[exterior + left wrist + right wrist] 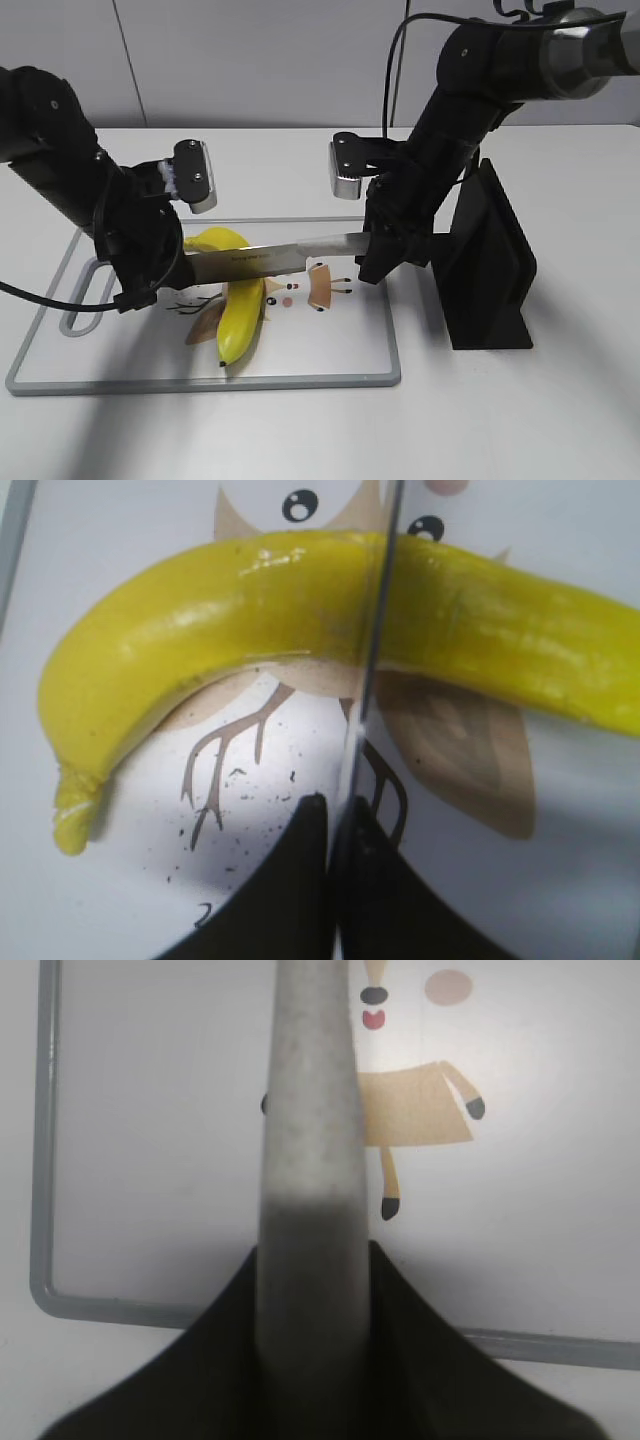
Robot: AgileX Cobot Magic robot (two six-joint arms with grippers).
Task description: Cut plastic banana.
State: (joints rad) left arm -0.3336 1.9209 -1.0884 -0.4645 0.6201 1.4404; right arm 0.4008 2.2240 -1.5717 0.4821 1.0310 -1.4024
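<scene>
Plastic banana under knife (both grippers clamped)

My two grippers are holding a long knife that is lying across the middle of the board, blocking the way over the plastic banana. A black stand is standing close on my right side. The board's near right part is lying open.

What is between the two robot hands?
The knife spans the gap, crossing the plastic banana on the cutting board. The exterior view shows it, left gripper to right gripper.
</scene>
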